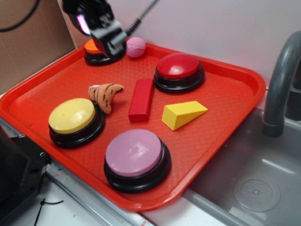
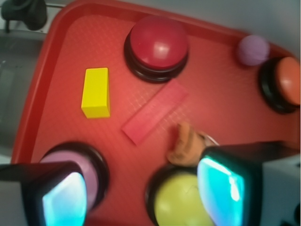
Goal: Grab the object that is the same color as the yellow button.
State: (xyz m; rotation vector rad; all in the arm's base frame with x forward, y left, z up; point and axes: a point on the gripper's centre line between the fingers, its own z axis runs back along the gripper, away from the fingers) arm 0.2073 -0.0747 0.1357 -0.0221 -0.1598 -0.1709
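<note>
Red tray [image 1: 225, 117] sits on a counter beside a sink. Exterior view: gripper [image 1: 107, 40] hangs over the orange button [image 1: 94, 48] at the tray's far corner; jaw gap hidden from here. Yellow wedge [image 1: 182, 114] lies near tray centre, between the red block [image 1: 141, 99] and the right rim, well apart from the yellow button [image 1: 72, 116].

Wrist view: fingers [image 2: 63, 197] spread wide, nothing between them. Wedge [image 2: 96, 92] lies left of the red block [image 2: 155, 117]; yellow button [image 2: 181, 200] at bottom.
</note>
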